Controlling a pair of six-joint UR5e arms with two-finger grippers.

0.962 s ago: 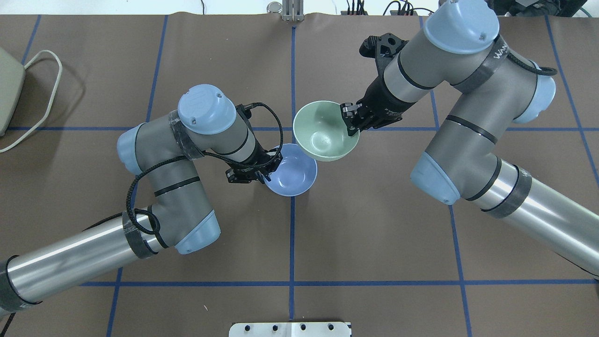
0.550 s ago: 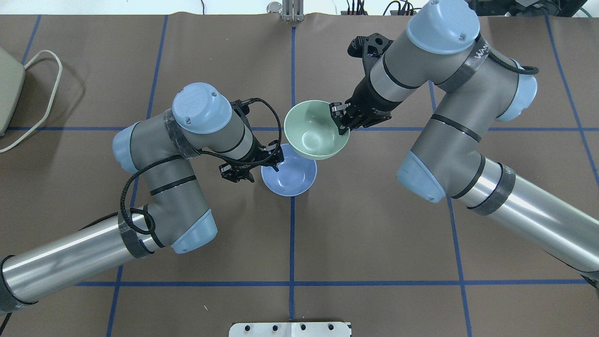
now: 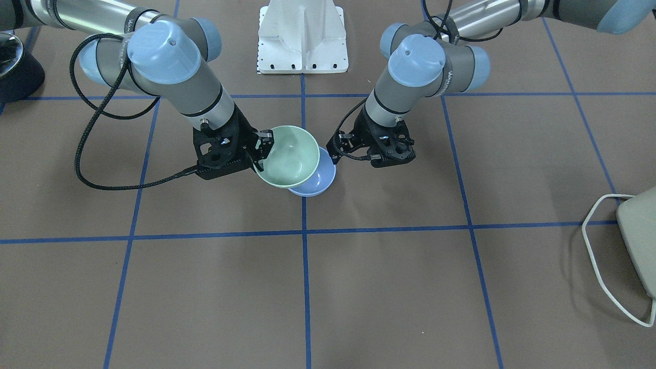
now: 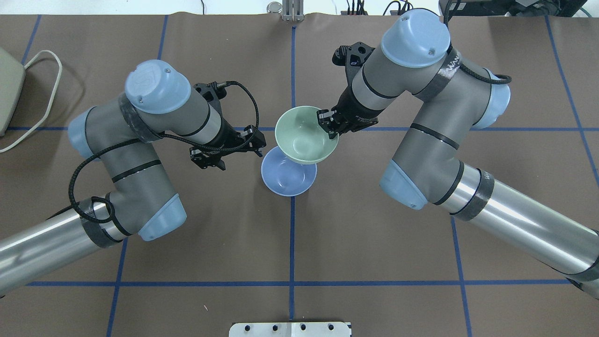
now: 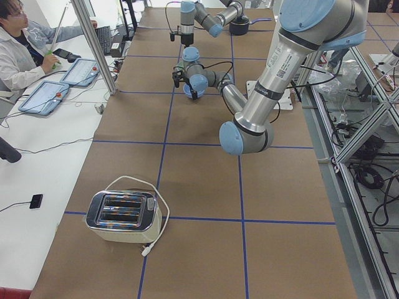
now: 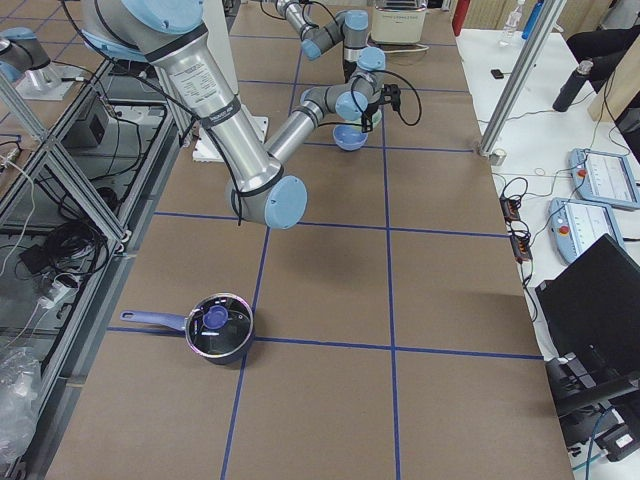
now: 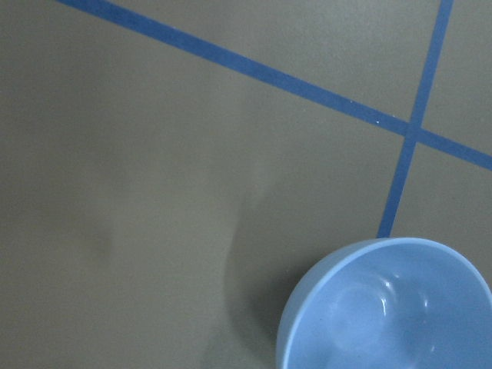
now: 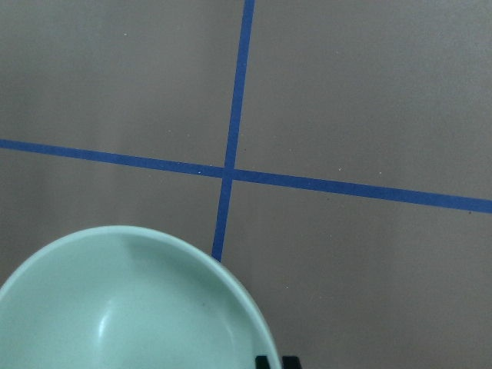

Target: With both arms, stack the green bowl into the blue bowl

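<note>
The brown desk [image 4: 374,224] fills the overhead frame. At its centre the green bowl [image 4: 299,140] hangs raised and tilted, overlapping the upper edge of the blue bowl [image 4: 286,180], which sits on the desk. My right gripper [image 4: 327,127] is clamped on the green bowl's right rim. My left gripper [image 4: 260,144], just upper left of the blue bowl, stands parted and empty.

Green bowl [image 4: 304,138]: pale mint, smooth, plain. Open side up and slightly tilted, held off the table. The right gripper [image 4: 328,127] pinches its rim. It hangs partly over the blue bowl.

Blue bowl [image 4: 286,180]: periwinkle, smooth, upright on the table. It sits just beside the left gripper [image 4: 259,144] without touching it, and that gripper's jaws are spread.
</note>
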